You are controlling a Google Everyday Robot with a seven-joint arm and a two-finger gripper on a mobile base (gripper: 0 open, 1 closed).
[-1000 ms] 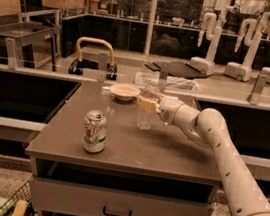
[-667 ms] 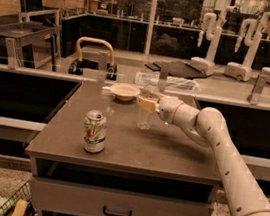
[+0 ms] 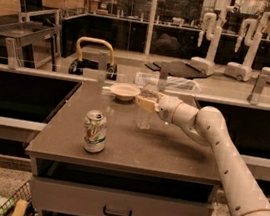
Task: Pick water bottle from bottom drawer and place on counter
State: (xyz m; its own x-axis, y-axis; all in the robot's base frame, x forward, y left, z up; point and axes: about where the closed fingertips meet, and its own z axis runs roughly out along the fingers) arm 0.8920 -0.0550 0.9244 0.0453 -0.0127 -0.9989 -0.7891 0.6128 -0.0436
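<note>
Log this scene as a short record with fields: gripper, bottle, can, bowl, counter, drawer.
gripper: gripper above the rear half of the counter, at the upper part of the water bottle
water bottle: water bottle upright, base on the counter, slightly right of centre
soda can: soda can upright near the front left, apart from the bottle
bowl: bowl at the rear edge, left of the gripper
counter: counter carries all three items
drawer: drawer below the counter, shut
</note>
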